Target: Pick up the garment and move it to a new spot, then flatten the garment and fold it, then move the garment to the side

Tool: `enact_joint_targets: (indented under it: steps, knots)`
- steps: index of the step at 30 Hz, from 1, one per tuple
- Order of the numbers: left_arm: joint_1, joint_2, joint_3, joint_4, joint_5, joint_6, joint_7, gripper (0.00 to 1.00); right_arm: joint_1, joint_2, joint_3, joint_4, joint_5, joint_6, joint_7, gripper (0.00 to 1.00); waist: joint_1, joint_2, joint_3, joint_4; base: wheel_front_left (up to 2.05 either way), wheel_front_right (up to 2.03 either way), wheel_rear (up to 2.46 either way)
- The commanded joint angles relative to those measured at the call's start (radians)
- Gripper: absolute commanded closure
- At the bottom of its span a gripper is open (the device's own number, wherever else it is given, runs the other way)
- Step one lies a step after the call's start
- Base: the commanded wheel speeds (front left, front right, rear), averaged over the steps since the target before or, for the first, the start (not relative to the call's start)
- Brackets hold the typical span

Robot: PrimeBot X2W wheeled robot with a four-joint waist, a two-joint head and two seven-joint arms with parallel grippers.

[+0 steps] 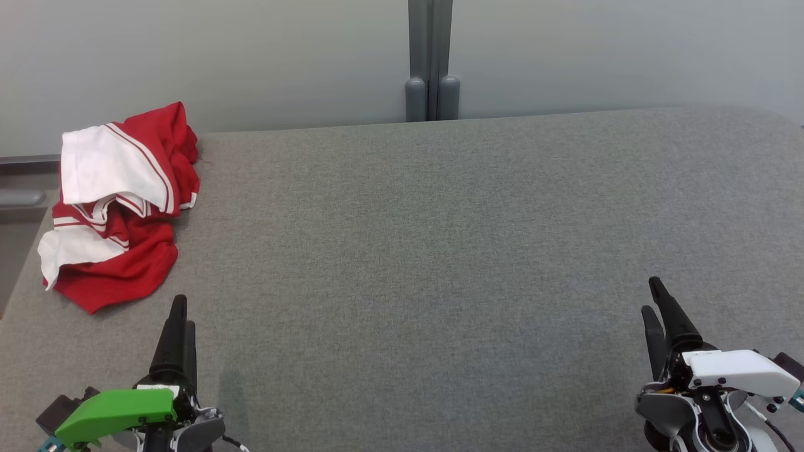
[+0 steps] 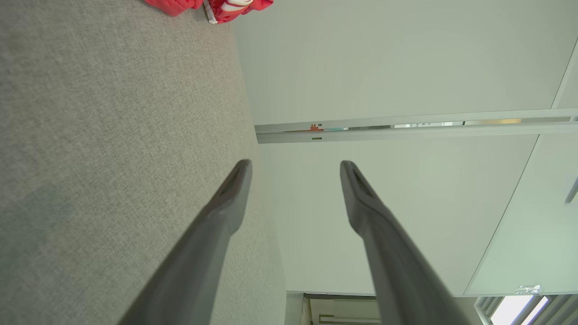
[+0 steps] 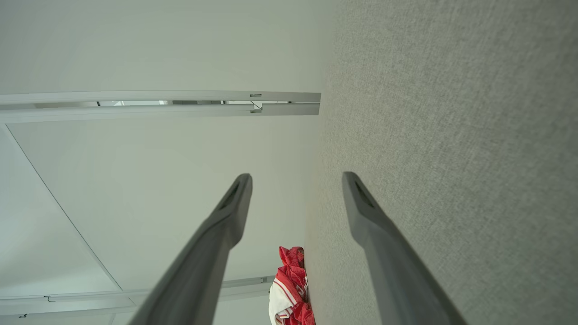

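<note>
Left gripper (image 1: 183,314) and right gripper (image 1: 650,295) both stand wide and empty over the near table (image 1: 440,251). The garment (image 1: 116,207) lies crumpled at the far left corner, well apart from both. Nothing looks done yet — lifting, flattening, folding and setting aside all remain.

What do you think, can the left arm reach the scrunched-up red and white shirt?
Probably yes: the crumpled red and white garment lies ahead of the open left end effector, with bare grey fabric tabletop between them.
</note>
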Motion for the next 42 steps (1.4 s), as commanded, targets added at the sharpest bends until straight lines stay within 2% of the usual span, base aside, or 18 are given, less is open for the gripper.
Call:
enact_joint_targets:
  steps: [1,13,23,29,42]
  knots:
    - [-0.008,0.005,-0.006,-0.025,0.030,0.000,-0.012,0.00,-0.008,-0.004,-0.002,-0.024,-0.033,0.000,-0.013,0.00,0.0000,0.0000,0.000,0.000,0.00,0.00,0.00]
    - [-0.011,0.006,-0.043,-0.098,0.256,0.046,-0.063,0.00,0.001,-0.006,0.015,-0.099,-0.318,0.000,-0.064,0.00,0.0000,0.0000,0.002,0.002,0.00,0.00,0.00]
    - [0.000,0.007,-0.106,-0.135,0.501,0.083,-0.104,0.00,0.016,-0.007,0.038,-0.136,-0.575,0.000,-0.105,0.00,0.0000,0.0000,0.006,0.005,0.00,0.00,0.00]
    - [0.005,0.007,-0.137,-0.140,0.655,0.093,-0.125,0.00,0.023,-0.008,0.054,-0.147,-0.679,0.000,-0.125,0.00,0.0000,0.0000,0.007,0.006,0.00,0.00,0.00]
    - [0.025,0.008,-0.172,-0.122,0.874,0.117,-0.165,0.00,0.036,-0.008,0.083,-0.156,-0.867,0.000,-0.165,0.00,0.0000,0.0000,0.006,0.009,0.00,0.00,0.00]
